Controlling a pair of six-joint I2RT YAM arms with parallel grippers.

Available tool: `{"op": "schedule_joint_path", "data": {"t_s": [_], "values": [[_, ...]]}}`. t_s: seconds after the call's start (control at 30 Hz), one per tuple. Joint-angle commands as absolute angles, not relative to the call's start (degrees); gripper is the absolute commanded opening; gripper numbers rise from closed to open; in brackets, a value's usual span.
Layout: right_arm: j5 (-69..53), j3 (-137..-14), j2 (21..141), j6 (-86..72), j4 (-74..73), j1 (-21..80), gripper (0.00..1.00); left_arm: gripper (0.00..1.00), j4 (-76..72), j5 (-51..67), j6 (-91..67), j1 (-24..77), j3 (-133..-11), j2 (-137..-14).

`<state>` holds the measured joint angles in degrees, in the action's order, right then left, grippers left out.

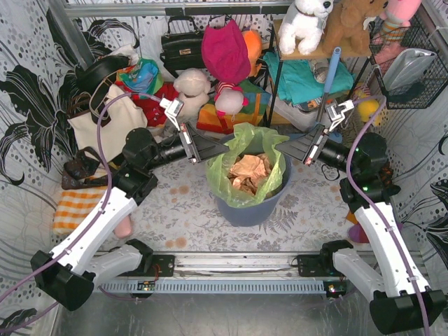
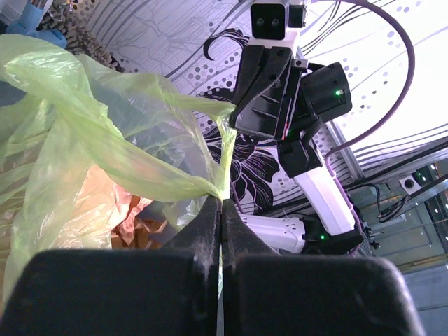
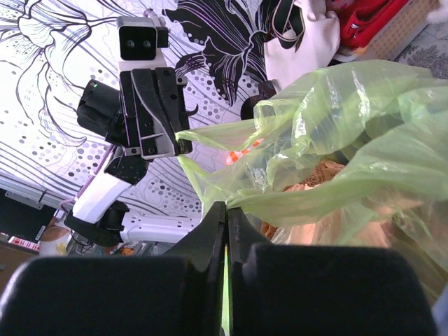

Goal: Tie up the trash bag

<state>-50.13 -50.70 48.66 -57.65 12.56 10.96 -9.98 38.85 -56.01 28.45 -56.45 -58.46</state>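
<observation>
The trash bag (image 1: 246, 143), thin light-green plastic with crumpled brown paper (image 1: 250, 171) inside, sits in a round blue-grey bin (image 1: 260, 208) at the middle of the table. My left gripper (image 1: 225, 149) is shut on the bag's left rim; the left wrist view shows the film (image 2: 126, 150) pinched between the fingertips (image 2: 222, 201). My right gripper (image 1: 279, 148) is shut on the bag's right rim; the right wrist view shows green film (image 3: 336, 189) clamped at its tips (image 3: 227, 205). The two grippers face each other across the bag's mouth.
A cream tote bag (image 1: 105, 122) with black straps stands at the back left. Stuffed toys (image 1: 227, 63), a black handbag (image 1: 180, 45) and a shelf with clothes (image 1: 308, 77) crowd the back. An orange checked cloth (image 1: 77, 206) lies at the left.
</observation>
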Motion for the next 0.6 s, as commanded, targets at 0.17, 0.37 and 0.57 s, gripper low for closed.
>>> {"op": "schedule_joint_path", "data": {"t_s": [0.17,0.37,0.57], "values": [[-45.0,-51.4,50.9,-56.5,16.8,15.4,0.0,0.0,-18.9,41.1,-58.0,28.2,-56.9,-60.4],[-43.3,-49.8,52.9,-55.0,16.8,20.7,0.0,0.0,-7.8,42.8,-53.2,28.2,-52.9,-56.4],[-42.6,-48.3,53.7,-54.5,16.6,24.1,0.0,0.0,5.4,40.8,-46.3,28.2,-49.6,-50.1]]}}
